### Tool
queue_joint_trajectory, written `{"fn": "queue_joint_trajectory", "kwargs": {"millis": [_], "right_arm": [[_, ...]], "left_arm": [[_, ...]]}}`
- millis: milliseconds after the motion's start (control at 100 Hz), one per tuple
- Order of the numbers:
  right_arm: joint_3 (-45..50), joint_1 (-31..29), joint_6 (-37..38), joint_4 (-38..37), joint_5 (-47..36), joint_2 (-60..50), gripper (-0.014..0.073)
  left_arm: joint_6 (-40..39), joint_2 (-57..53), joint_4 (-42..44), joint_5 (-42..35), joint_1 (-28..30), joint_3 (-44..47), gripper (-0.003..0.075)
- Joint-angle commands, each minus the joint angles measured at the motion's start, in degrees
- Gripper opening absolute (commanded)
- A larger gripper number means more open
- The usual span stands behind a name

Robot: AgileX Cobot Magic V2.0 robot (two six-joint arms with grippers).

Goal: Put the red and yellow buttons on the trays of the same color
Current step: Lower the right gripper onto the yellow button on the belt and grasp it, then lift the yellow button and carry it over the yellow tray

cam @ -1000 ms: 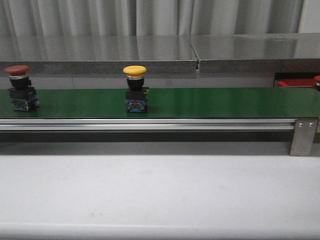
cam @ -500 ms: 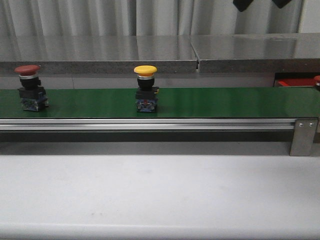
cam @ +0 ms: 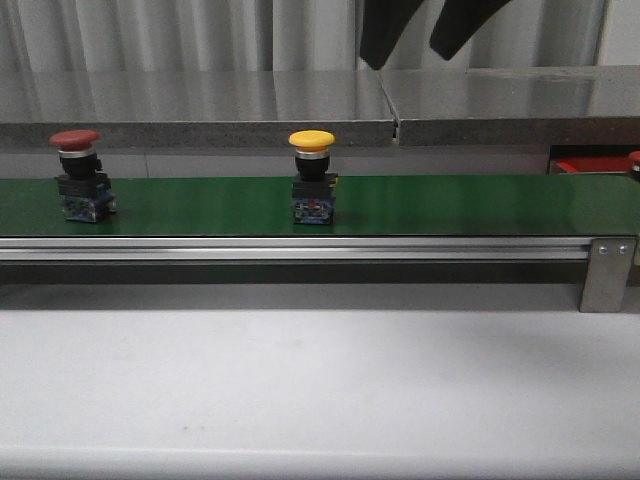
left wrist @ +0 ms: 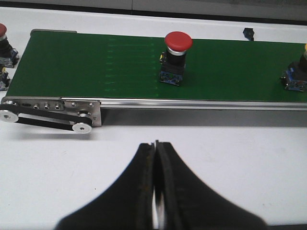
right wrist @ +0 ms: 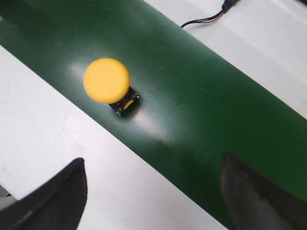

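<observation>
A yellow button (cam: 312,141) rides the middle of the green belt (cam: 450,205), and a red button (cam: 75,138) stands near its left end. High above the belt, just right of the yellow button, my right gripper (cam: 405,57) hangs open and empty. Its wrist view shows the yellow button (right wrist: 106,80) ahead of the right gripper (right wrist: 153,163), not between the fingers. My left gripper (left wrist: 155,143) is shut on nothing over the white table, with the red button (left wrist: 178,41) on the belt beyond it. A strip of the red tray (cam: 590,165) shows far right. The yellow tray is out of view.
The belt's metal rail and bracket (cam: 606,272) run along its near side. A grey ledge (cam: 200,130) stands behind the belt. Another red cap (cam: 635,158) peeks in at the right edge. More buttons (left wrist: 3,40) sit past the belt's roller end. A cable (right wrist: 206,19) lies beyond the belt.
Both buttons have ridden the belt to the right. My right gripper has come down into the top of the front view, open.
</observation>
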Motion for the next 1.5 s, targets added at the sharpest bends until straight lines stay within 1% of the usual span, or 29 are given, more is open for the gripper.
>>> {"fn": "queue_joint_trajectory", "kwargs": {"millis": [0, 200, 490, 620, 690, 760, 930, 960, 1000, 1120, 1280, 1320, 1490], "right_arm": [[-3.6, 0.8, -0.8, -0.1, -0.9, -0.7, 0.0572], [-5.7, 2.3, -0.8, -0.1, -0.8, 3.1, 0.0572], [-7.1, 2.4, -0.8, -0.1, -2.6, 7.7, 0.0572], [-7.1, 2.4, -0.8, -0.3, -3.8, 9.6, 0.0552], [-7.1, 2.3, -0.8, -0.4, -4.7, 10.3, 0.0518], [-7.1, 2.3, -0.7, -0.5, -5.3, 10.7, 0.0455], [-7.0, 2.3, -0.2, -0.8, -5.1, 10.8, 0.0207], [-7.0, 2.3, -0.2, -1.1, -5.2, 10.8, 0.0174], [-7.0, 2.3, -0.2, -1.6, -5.4, 10.7, 0.0151], [-7.0, 2.3, 2.4, -3.9, -5.6, 9.2, 0.0132], [-6.8, 2.1, 12.7, -10.2, -3.5, 5.7, 0.0133], [-6.8, 2.0, 14.0, -11.3, -2.8, 5.0, 0.0133], [-4.2, 0.6, 14.8, -12.2, -1.6, 1.1, 0.0133]], "left_arm": [[-0.6, -0.1, -0.2, -3.9, -0.4, -1.5, -0.002], [-0.6, -0.1, -0.2, -3.9, 0.1, -1.5, -0.002], [-0.6, -0.1, -0.2, -3.9, 0.1, -1.5, -0.002], [-0.6, -0.1, -0.2, -3.9, 0.1, -1.5, -0.002], [-0.6, -0.1, -0.2, -3.9, 0.1, -1.5, -0.002], [-0.6, -0.1, -0.2, -3.9, 0.1, -1.5, -0.002], [-0.6, -0.1, -0.2, -3.9, 0.1, -1.5, -0.002], [-0.6, -0.1, -0.2, -3.9, 0.1, -1.5, -0.002], [-0.6, -0.1, -0.2, -3.9, 0.1, -1.5, -0.002], [-0.6, -0.1, -0.2, -3.9, 0.1, -1.5, -0.002], [-0.6, -0.1, -0.2, -3.9, 0.1, -1.5, -0.002], [-0.6, -0.1, -0.2, -3.9, 0.1, -1.5, -0.002], [-0.6, -0.1, -0.2, -3.9, 0.1, -1.5, -0.002]]}}
